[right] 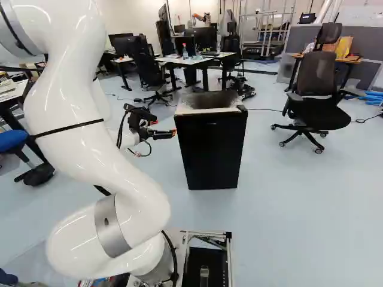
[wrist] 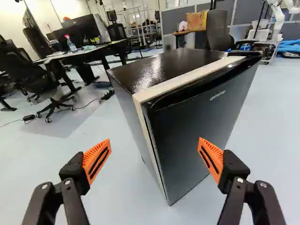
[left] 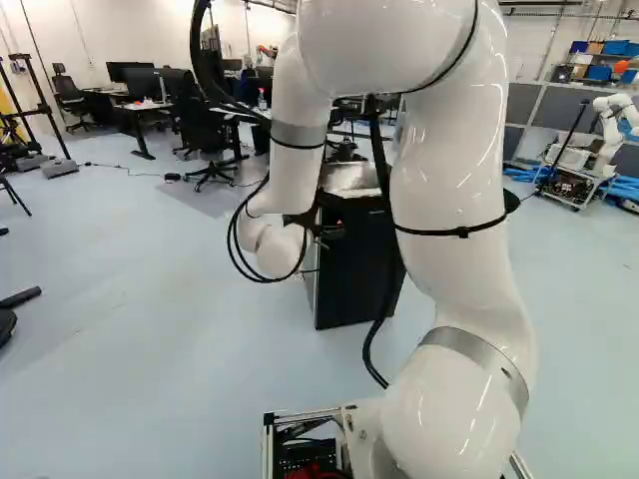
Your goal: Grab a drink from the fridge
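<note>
In the right base view my gripper (right: 167,127) is just left of the upper part of a small black fridge (right: 210,149). The wrist view has the gripper (wrist: 153,157) open, its orange pads wide apart and nothing held. Ahead of it stands the fridge (wrist: 197,136), its door shut and one front edge between the lines of the two fingers. Its dark top (wrist: 164,70) has a pale border. The left base view shows the fridge (left: 357,264) partly behind my arm. No drink inside is visible.
A desk (right: 191,60) with a bottle (right: 185,51) and monitors stands behind the fridge. An office chair (right: 314,89) is right of it in the right base view. Another robot (left: 611,125) stands at the far right of the left base view.
</note>
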